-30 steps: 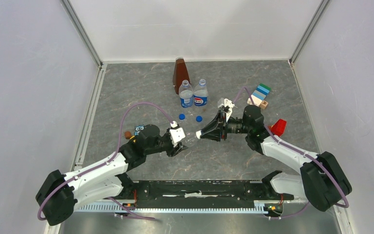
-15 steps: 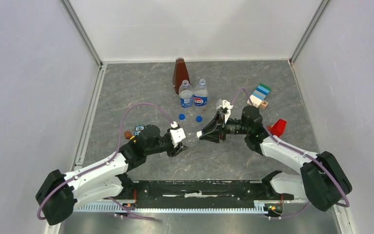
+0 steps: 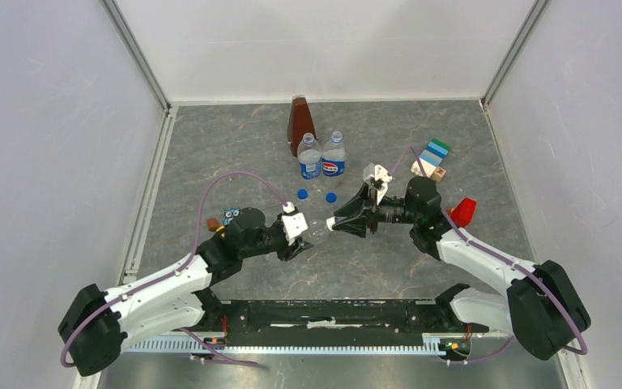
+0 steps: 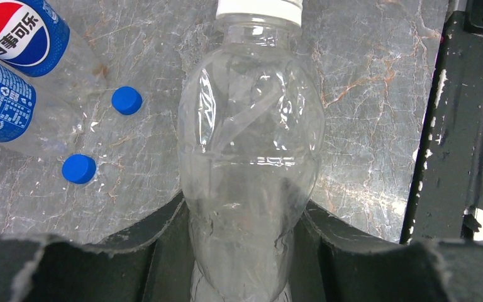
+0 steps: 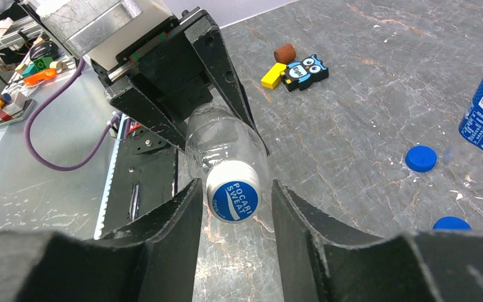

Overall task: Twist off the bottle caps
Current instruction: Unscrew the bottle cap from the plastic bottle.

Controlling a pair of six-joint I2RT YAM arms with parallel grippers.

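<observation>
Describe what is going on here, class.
The left gripper holds the clear unlabelled bottle on its side by the body. The right gripper has its fingers either side of the white Pocari Sweat cap, slightly apart from it. Two blue caps lie loose on the table by the two Pepsi bottles.

Bright, even light comes from overhead, leaving only faint, soft shadows on the marbled table. In the left wrist view the clear bottle carries sharp white glints, while the dark left fingers at the bottom edge blur; the right wrist view holds the white cap crisp and its right fingers soft
</observation>
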